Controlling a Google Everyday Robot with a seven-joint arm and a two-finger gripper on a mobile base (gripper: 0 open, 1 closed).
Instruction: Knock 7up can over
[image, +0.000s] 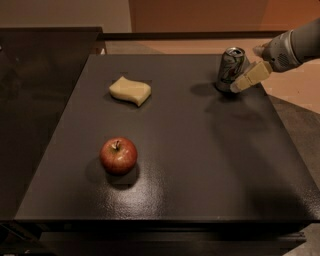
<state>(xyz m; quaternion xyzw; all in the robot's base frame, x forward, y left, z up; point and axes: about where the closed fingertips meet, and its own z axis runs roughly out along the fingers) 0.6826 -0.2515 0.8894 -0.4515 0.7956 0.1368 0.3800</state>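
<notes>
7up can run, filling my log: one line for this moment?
7up can: standing | gripper: beside it | apple, sponge: apart | knock-over: pending

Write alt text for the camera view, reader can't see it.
A robot's hand reaches in from the right, beside a standing 7up can near the far right corner of a dark table. A yellow sponge lies towards the far left, and a red apple sits nearer the camera.

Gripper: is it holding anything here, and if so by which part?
Nothing appears held: the gripper is at the upright 7up can's right side, not around it.
</notes>
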